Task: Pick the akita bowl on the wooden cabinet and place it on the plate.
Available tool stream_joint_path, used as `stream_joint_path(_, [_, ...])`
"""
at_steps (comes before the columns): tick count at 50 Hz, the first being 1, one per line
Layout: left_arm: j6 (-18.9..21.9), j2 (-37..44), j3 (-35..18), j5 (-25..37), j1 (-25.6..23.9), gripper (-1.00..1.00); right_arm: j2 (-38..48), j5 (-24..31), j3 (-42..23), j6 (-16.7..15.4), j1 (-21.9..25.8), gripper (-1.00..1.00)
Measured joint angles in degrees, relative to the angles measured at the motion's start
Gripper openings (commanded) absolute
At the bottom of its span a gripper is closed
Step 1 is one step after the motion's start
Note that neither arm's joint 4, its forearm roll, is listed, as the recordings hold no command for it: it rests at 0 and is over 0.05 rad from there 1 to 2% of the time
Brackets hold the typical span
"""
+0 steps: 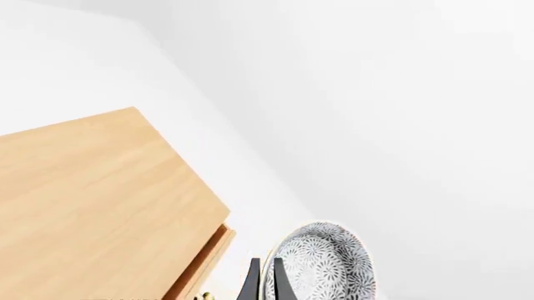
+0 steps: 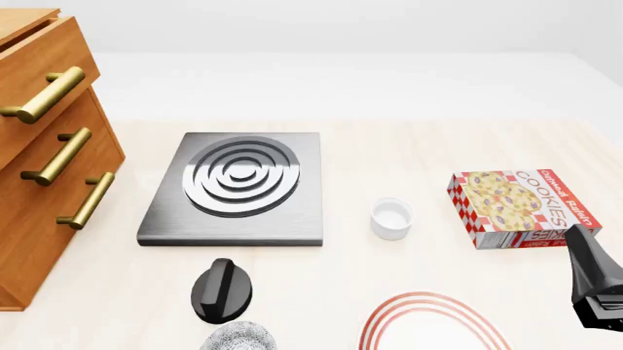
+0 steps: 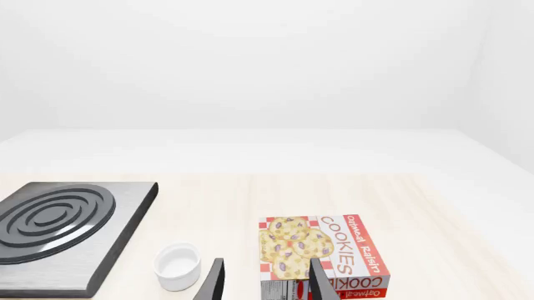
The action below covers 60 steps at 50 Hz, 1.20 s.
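Left wrist view: my left end effector (image 1: 265,281) pinches the akita bowl (image 1: 321,262) by its rim, clear of the wooden cabinet (image 1: 92,206). I should carry it level to the plate (image 2: 433,324); right end effector (image 3: 265,281) idles open.

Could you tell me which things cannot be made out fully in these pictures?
- Plate: in the front view, the bottom edge cuts off all but its far rim.
- Akita bowl: in the front view, only a sliver shows above the bottom edge; the left wrist view also cuts off its lower part.
- Wooden cabinet: in the front view, the left edge cuts it off and its top barely shows.
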Motion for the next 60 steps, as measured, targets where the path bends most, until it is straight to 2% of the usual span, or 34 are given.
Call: stream_joint_path(60, [0.73, 3.74, -9.85, 2.29, -15.11, -1.00, -0.39, 0.20, 0.22, -0.01, 0.20, 1.00])
